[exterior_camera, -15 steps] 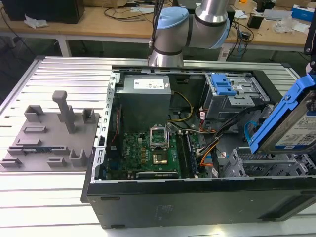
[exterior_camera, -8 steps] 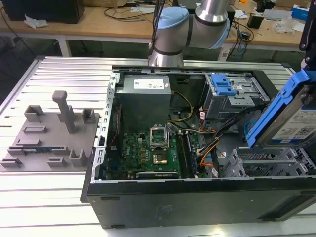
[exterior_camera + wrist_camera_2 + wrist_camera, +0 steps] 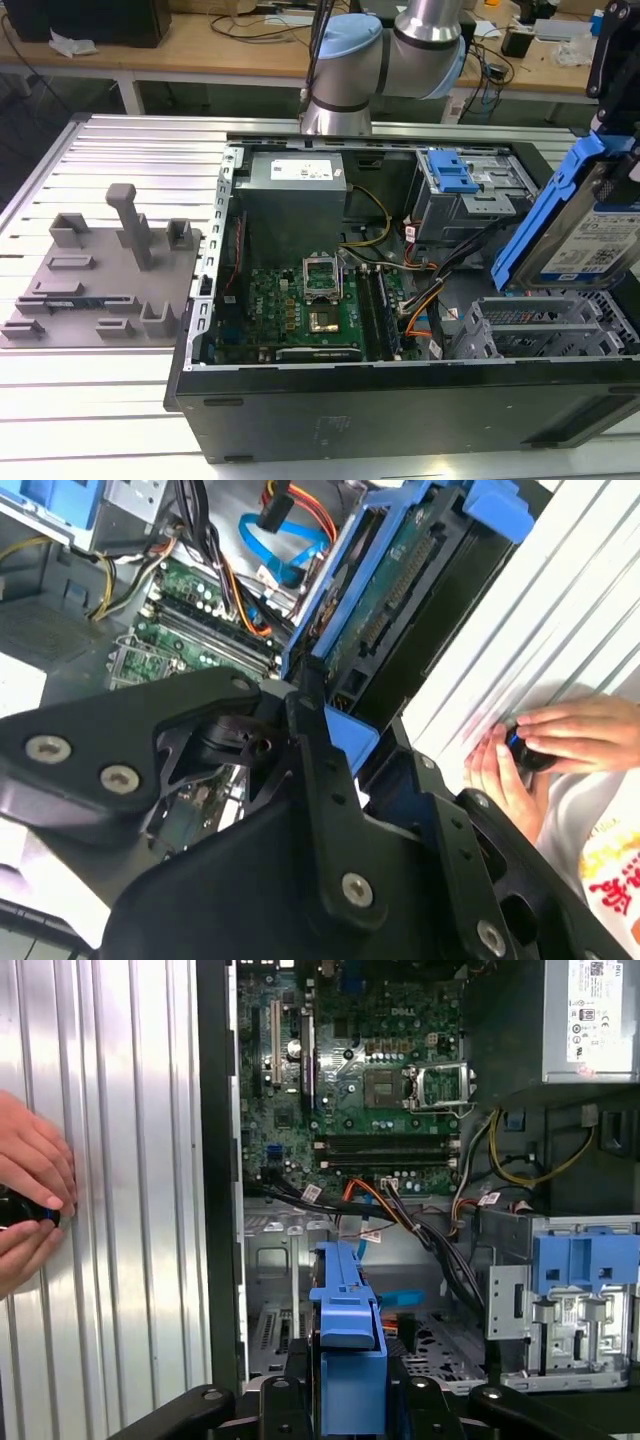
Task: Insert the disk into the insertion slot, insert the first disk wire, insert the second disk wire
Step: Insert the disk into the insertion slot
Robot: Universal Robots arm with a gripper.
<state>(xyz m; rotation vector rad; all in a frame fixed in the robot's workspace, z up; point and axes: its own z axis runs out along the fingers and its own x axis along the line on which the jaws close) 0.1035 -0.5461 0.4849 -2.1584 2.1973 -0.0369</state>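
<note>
- Tool [image 3: 345, 1400] is clamped on the disk [image 3: 588, 228], jaws closed against the blue carrier's edges. Nothing else is in its grip.
- In the exterior view the disk hangs at 3 o'clock, tilted steeply with its label side up, clear of the case floor.
- The insertion slot [image 3: 535, 328] sits just under it at about 4 o'clock. The disk isn't in yet; I can't tell whether its lower edge touches the cage.
- Risk 1: with that tilt, a carrier corner could catch the cage rim and jam or twist in the grip.
- Risk 2: the orange-and-black wire bundle [image 3: 425, 300] runs close to the slot at its 9 o'clock side and could get pinched or dragged under the carrier.
- Risk 3: the second disk wire [image 3: 252, 542] curls loose near the carrier in the second wrist view, so it could snag.
- Risk 4: a person's hand [image 3: 30, 1190] rests on the surface beside the case, holding a small dark object. It's near the arm's working area.
</note>
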